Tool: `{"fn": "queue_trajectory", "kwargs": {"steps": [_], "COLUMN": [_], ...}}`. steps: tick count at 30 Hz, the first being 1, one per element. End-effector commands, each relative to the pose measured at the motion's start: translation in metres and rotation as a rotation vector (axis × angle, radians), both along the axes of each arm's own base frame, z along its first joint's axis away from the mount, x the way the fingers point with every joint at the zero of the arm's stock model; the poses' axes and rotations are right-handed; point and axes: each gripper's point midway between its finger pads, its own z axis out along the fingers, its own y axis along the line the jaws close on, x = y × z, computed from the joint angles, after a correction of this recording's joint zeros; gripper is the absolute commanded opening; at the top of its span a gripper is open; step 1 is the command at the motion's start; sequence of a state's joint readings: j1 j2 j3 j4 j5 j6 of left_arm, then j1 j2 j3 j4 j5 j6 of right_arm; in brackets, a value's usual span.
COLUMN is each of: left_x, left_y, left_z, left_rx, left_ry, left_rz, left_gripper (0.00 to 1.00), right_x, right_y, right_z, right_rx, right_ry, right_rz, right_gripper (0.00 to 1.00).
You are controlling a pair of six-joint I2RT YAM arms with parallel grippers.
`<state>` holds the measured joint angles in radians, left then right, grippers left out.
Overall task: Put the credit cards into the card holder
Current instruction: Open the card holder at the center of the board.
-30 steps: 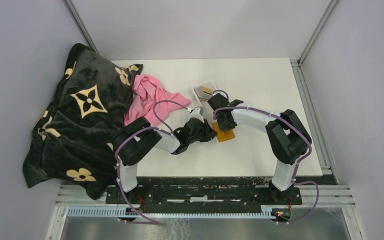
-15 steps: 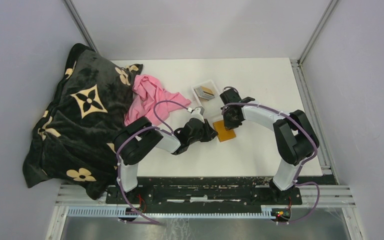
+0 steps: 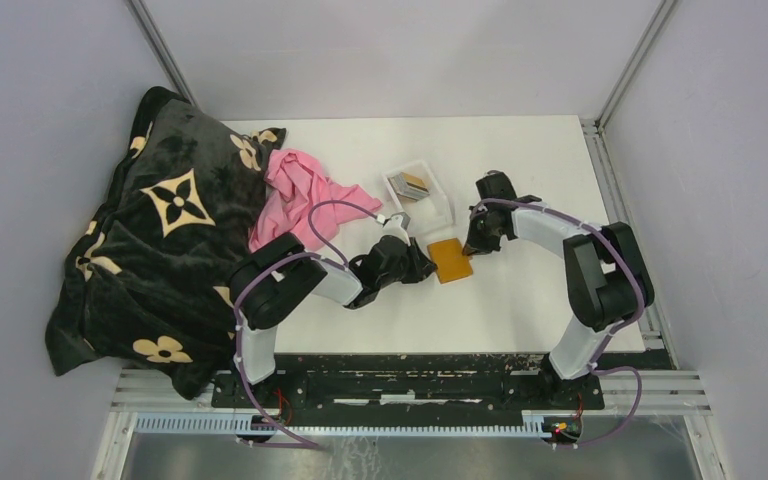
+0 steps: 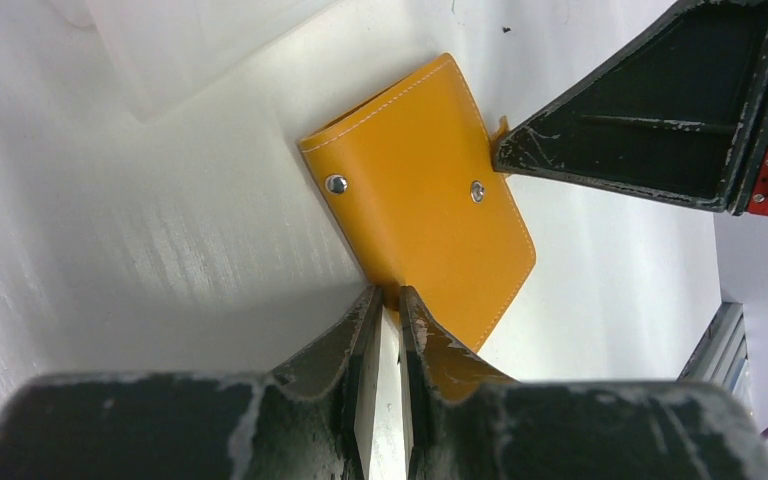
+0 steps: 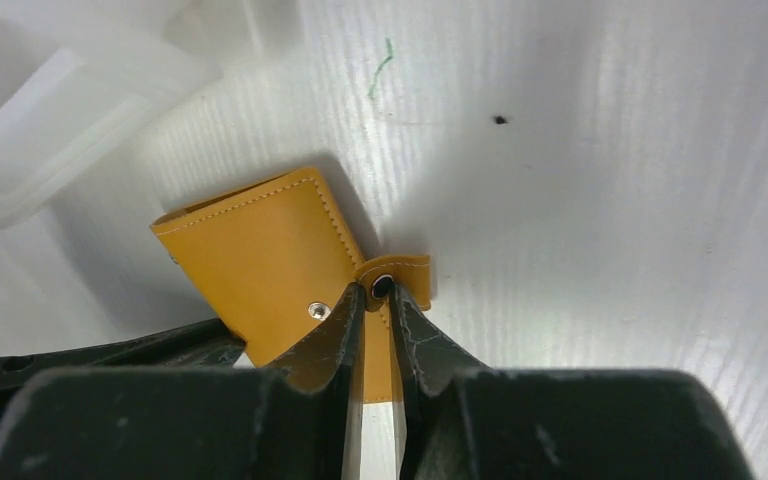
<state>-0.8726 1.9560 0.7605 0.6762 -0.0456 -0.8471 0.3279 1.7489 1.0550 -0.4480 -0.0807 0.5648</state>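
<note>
Near the middle of the surface lay the card holder [image 3: 450, 260], folded shut, with one hand on each side of it. The left hand [image 4: 387, 305] was almost closed and pinched the corner of the card holder nearest to it. The right hand [image 5: 377, 297] was narrow too. It nipped the little snap strap [image 5: 400, 270] that stuck out from the far edge, so it held the card holder by that strap. The card holder sat right between the two hands, the left hand on its left side and the right hand on its right side. The strap pointed away from the left hand, toward the right arm. Two shiny studs showed on the top face, and the strap did not cover either one, so I think the snap was undone. No pockets showed, because the cover was down. The credit cards [image 3: 410, 183] were not in any hand. They sat in a clear tray [image 3: 435, 207] just past the card holder, farther from the arms and a bit to the left, about as near to one hand as to the other. I think the cover must be opened before a card can go in. The left hand would need to hold its corner down while the right hand pulls the strap its own way.
</note>
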Motion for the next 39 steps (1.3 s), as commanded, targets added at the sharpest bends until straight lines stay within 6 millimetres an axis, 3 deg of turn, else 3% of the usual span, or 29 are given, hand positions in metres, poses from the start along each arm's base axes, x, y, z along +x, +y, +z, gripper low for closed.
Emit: {"fn": "queue_trajectory", "kwargs": {"steps": [1, 7, 19, 31, 39], "left_x": [-0.096, -0.081, -0.060, -0.038, -0.021], "left_y": [0.118, 0.112, 0.129, 0.132, 0.140], "left_z": [-0.127, -0.109, -0.068, 0.001, 0.065], "left_rx": [0.552, 0.569, 0.629, 0.623, 0.570], "left_ry": [0.388, 0.338, 0.239, 0.136, 0.053], "left_rz": [-0.031, -0.027, 0.077, 0.167, 0.297], "left_gripper": [0.23, 0.28, 0.47, 0.50, 0.51], "right_x": [0.004, 0.006, 0.008, 0.011, 0.028], "right_y": [-0.020, -0.031, -0.046, -0.048, -0.039], "right_z": [0.009, 0.015, 0.024, 0.020, 0.061], "right_rx": [0.001, -0.022, -0.087, -0.083, -0.032], "right_ry": [-0.032, -0.050, -0.079, -0.085, -0.218], "right_rz": [-0.083, -0.111, -0.154, -0.229, -0.181], "right_gripper": [0.16, 0.20, 0.34, 0.36, 0.39]}}
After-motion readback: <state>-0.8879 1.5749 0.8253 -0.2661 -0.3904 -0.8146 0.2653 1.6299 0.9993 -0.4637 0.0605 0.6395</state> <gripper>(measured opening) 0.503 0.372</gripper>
